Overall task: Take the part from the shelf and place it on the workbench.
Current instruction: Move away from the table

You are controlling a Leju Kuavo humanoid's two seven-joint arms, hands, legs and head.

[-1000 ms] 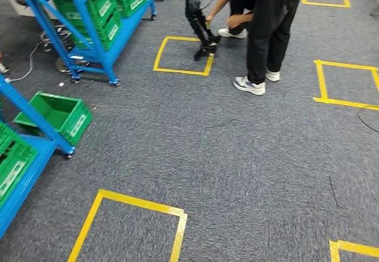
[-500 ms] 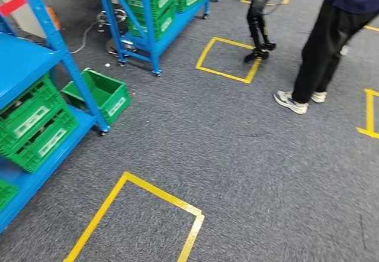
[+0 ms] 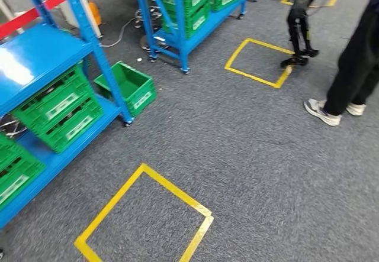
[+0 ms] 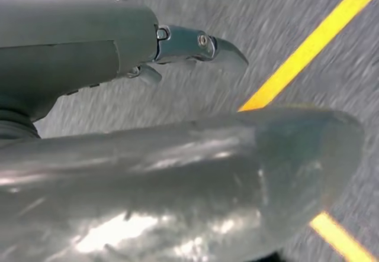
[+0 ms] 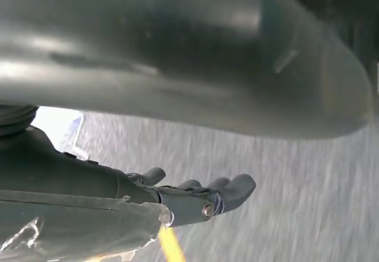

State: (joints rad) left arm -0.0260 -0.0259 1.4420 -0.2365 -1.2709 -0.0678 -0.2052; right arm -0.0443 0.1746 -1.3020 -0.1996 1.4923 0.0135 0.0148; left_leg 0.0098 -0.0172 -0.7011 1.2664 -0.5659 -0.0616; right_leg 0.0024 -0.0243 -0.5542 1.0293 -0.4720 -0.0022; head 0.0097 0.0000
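My left hand hangs at my side over the grey carpet floor, thick grey thumb and darker fingers stretched out straight with nothing between them; a strip of yellow floor tape runs beneath it. My right hand is likewise slack and holding nothing, its dark fingers extended over the same blurred carpet.

Ahead of me a yellow taped square is marked on the floor. To my left stands a blue metal shelf rack on castors loaded with green slotted plastic crates; which crate holds the part I cannot tell. A green plastic crate sits on the floor just beside the rack's leg. A second blue shelf rack stands further off, also carrying green crates. To the right, a person in dark trousers and white shoes stands near another small dark robot at the edge of a far yellow square
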